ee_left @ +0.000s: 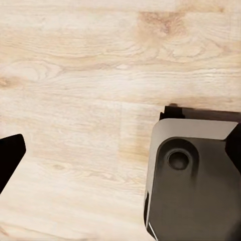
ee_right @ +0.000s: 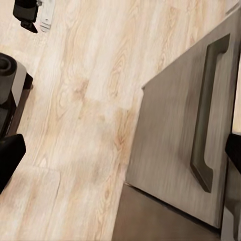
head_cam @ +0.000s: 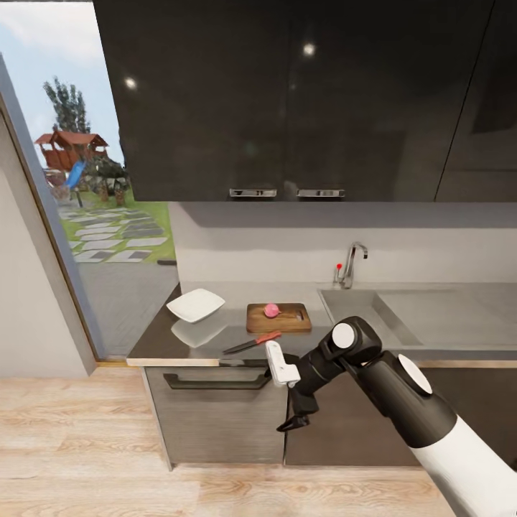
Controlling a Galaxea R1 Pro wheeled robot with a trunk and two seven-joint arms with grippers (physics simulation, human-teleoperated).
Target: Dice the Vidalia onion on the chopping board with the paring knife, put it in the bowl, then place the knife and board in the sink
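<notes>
The pinkish Vidalia onion [head_cam: 271,310] rests on the wooden chopping board [head_cam: 287,321] on the countertop. In front of the board lies the red-handled paring knife [head_cam: 253,342], near the counter's front edge. A white square bowl [head_cam: 195,304] stands to the left of the board. The sink [head_cam: 366,312] is to the right of it. My right gripper [head_cam: 294,422] hangs below the counter edge, pointing down in front of the cabinet, open and holding nothing. In the left wrist view my left gripper [ee_left: 120,155] looks down at the wooden floor, one fingertip [ee_left: 10,155] far to the side, open and empty.
A faucet [head_cam: 352,264] stands behind the sink. Dark wall cabinets [head_cam: 301,100] hang above the counter. A drawer with a long handle [ee_right: 206,125] sits under the knife. My own base [ee_left: 196,181] stands on the wooden floor. A glass door [head_cam: 86,215] is at the left.
</notes>
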